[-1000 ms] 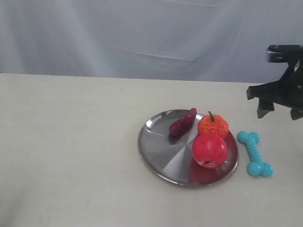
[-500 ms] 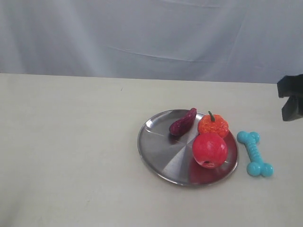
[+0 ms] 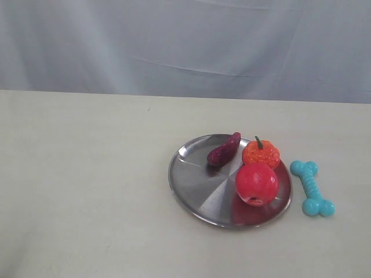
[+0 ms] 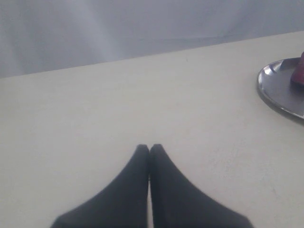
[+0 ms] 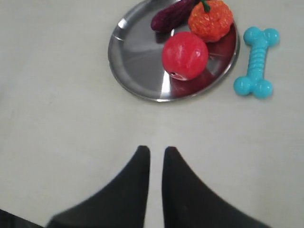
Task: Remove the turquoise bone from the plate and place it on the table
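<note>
since the turquoise bone lies on the table just beside the plate, both empty grippers should stay clear of it: left gripper pinched closed, right gripper narrowly parted.

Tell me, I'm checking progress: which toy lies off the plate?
The turquoise bone: it alone lies on the table, just outside the plate that holds the rest.

Behind the table I see a pale grey-blue cloth backdrop, softly creased, under even light.
</note>
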Robot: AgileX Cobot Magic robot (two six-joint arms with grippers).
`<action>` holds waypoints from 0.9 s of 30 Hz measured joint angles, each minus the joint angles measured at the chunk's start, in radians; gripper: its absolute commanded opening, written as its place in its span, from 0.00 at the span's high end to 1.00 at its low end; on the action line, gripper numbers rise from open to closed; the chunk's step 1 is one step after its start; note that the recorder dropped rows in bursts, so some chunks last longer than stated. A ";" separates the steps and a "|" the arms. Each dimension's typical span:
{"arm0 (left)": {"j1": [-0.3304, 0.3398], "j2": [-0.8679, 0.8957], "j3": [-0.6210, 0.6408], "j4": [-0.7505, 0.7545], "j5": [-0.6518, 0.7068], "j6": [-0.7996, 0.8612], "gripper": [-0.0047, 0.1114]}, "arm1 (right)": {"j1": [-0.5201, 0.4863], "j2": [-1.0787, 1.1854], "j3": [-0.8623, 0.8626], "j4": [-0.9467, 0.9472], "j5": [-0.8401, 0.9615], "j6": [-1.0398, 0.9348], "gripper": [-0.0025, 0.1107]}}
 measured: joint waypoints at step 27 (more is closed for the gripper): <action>0.000 0.000 0.000 0.000 0.000 0.000 0.96 | -0.248 -0.199 0.126 0.209 -0.537 -0.217 0.98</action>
